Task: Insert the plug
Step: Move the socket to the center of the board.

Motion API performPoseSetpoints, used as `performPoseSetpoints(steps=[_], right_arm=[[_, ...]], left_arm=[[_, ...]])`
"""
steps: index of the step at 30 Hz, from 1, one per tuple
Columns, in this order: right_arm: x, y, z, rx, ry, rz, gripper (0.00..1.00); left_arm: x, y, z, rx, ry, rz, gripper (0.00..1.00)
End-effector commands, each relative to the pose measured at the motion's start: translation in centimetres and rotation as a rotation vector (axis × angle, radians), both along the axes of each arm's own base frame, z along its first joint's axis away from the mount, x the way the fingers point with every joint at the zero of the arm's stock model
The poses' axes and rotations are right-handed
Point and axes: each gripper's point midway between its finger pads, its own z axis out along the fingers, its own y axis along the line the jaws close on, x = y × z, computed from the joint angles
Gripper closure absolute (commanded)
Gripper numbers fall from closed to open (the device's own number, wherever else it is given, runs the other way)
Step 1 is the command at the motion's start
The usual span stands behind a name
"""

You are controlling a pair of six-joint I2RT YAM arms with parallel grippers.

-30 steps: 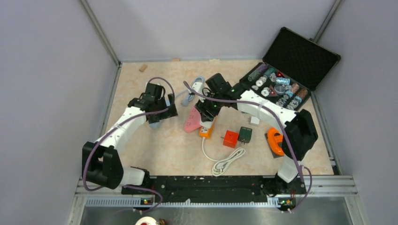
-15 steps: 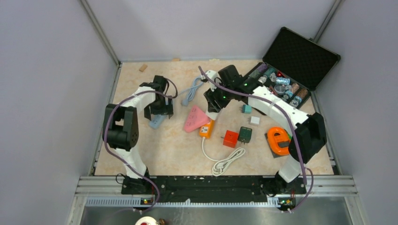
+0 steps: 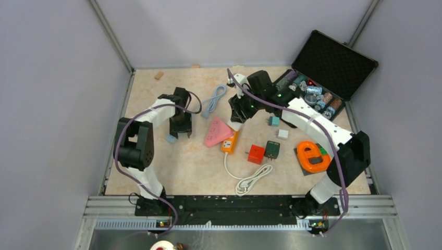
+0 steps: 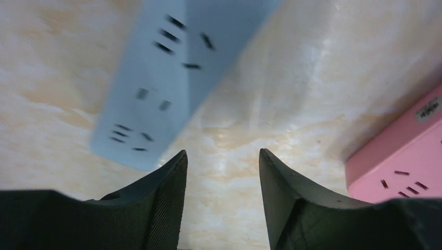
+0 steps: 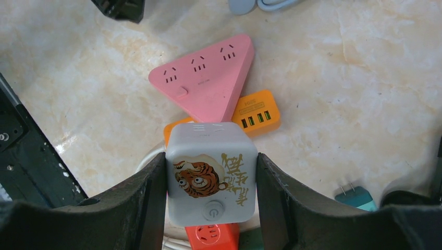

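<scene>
My right gripper [image 5: 211,156] is shut on the plug [image 5: 211,169], a white cube with a tiger picture and a power button, held above the table. Below it lie a pink triangular power strip [image 5: 208,86] and an orange USB socket [image 5: 255,117]. From the top view, the right gripper [image 3: 237,115] hangs just right of the pink strip [image 3: 216,131]. My left gripper [image 4: 221,153] is open with only bare table between its fingers. A light blue power strip [image 4: 172,73] lies just beyond its left finger. From above, the left gripper [image 3: 180,130] stands over that blue strip [image 3: 171,138].
A red cube socket [image 3: 255,154], a dark green cube [image 3: 271,149], a teal plug [image 3: 273,121] and a coiled white cord [image 3: 253,179] lie mid-table. An orange object [image 3: 311,156] sits at right. An open black case [image 3: 318,78] stands back right, a blue cable [image 3: 213,100] behind the pink strip.
My left arm came down and its gripper settled over the blue strip's near end, jaws narrower than before. My right gripper carried the white cube up and slightly back.
</scene>
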Motion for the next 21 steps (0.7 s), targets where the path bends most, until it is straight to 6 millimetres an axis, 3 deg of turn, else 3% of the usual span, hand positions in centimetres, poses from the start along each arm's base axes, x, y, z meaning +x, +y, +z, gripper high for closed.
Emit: performPoseSetpoints(steps=[1, 3, 6, 10, 12, 15, 21], right_arm=[[-0.1, 0.7, 2.2, 0.065, -0.037, 0.023, 1.0], [-0.3, 0.7, 2.1, 0.063, -0.031, 0.032, 1.0], [-0.5, 0.8, 1.9, 0.06, -0.02, 0.039, 1.0], [-0.7, 0.9, 1.9, 0.066, -0.009, 0.047, 1.0], [-0.8, 0.9, 1.9, 0.071, 0.0, 0.037, 1.0], [-0.7, 0.9, 1.6, 0.075, 0.02, 0.008, 1.0], [-0.1, 0.8, 1.8, 0.103, 0.062, -0.074, 1.0]], left_arm=[[-2.9, -5.2, -1.3, -0.16, 0.061, 0.008, 0.47], [-3.3, -6.4, -1.0, -0.173, 0.049, -0.001, 0.46], [-2.7, -7.4, 0.4, -0.186, -0.015, -0.046, 0.3], [-0.1, -6.4, 3.7, -0.163, -0.134, -0.1, 0.11], [1.5, -5.4, 5.4, -0.159, -0.192, -0.125, 0.07], [3.1, -2.9, 6.3, -0.123, -0.228, -0.122, 0.03], [4.7, 2.0, 4.2, 0.071, -0.202, -0.171, 0.01]])
